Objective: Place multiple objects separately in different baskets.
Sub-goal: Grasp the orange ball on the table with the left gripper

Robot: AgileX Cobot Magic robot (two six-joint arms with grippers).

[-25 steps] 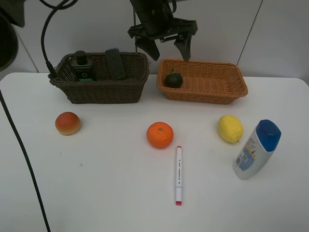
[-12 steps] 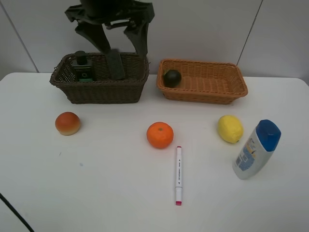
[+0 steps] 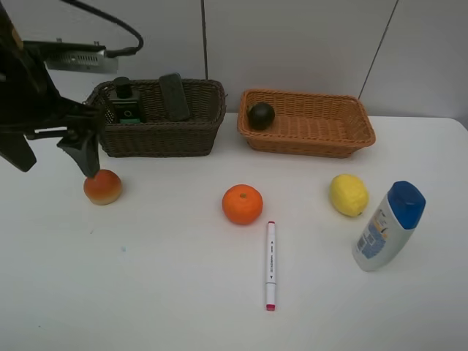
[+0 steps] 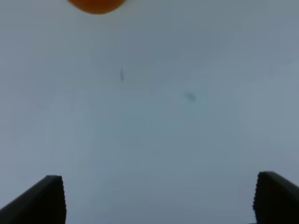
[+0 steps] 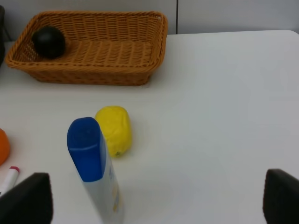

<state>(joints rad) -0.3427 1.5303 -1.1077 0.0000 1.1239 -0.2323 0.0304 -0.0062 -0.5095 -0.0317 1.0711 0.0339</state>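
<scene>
My left gripper (image 3: 55, 155) is open and empty, high over the table just left of the red-orange peach (image 3: 102, 186). The peach shows at the edge of the left wrist view (image 4: 96, 4), beyond the gripper (image 4: 161, 200). The orange (image 3: 242, 204), marker (image 3: 270, 265), lemon (image 3: 348, 194) and blue-capped bottle (image 3: 387, 225) rest on the table. The dark basket (image 3: 157, 135) holds the green bottle (image 3: 124, 104) and eraser (image 3: 174, 95). The light basket (image 3: 314, 139) holds the mangosteen (image 3: 260, 115). My right gripper (image 5: 154, 203) is open, back from the bottle (image 5: 93, 168) and lemon (image 5: 113, 129).
The white table (image 3: 161, 292) ends at the grey wall behind the baskets. A black cable (image 3: 110, 18) loops above the left arm. The right wrist view also shows the light basket (image 5: 93, 77), the mangosteen (image 5: 48, 41) and the marker tip (image 5: 7, 179).
My left arm has swung from above the baskets leftward and toward the front, ending beside the peach. The objects have not moved.
</scene>
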